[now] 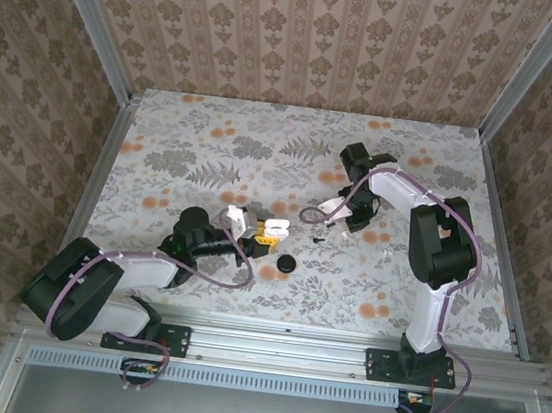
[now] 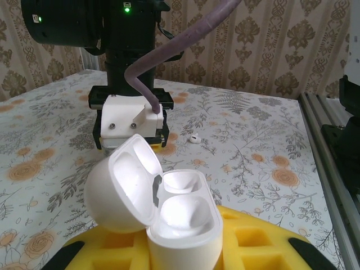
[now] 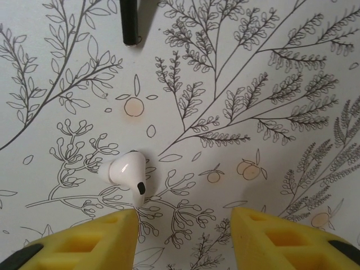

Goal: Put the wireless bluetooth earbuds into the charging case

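The white charging case [image 2: 183,225] stands upright with its lid [image 2: 121,185] swung open to the left and both wells empty. My left gripper [image 2: 183,244] is shut on the case body with its yellow pads [image 2: 259,247]; from above that gripper [image 1: 268,232] is at table centre. One white earbud [image 3: 128,171] lies on the floral table just beyond the left fingertip [image 3: 95,239] of my right gripper [image 3: 184,219], which is open over bare table. A second earbud [image 2: 194,139] lies on the table to the right of the right gripper [image 2: 132,121], which points downward [image 1: 353,219].
A black round disc [image 1: 286,264] lies on the table near the front. Small black bits [image 1: 320,240] sit between the two grippers, and a black stick [image 3: 129,22] lies ahead of the right fingers. Patterned walls enclose the table [image 1: 213,148].
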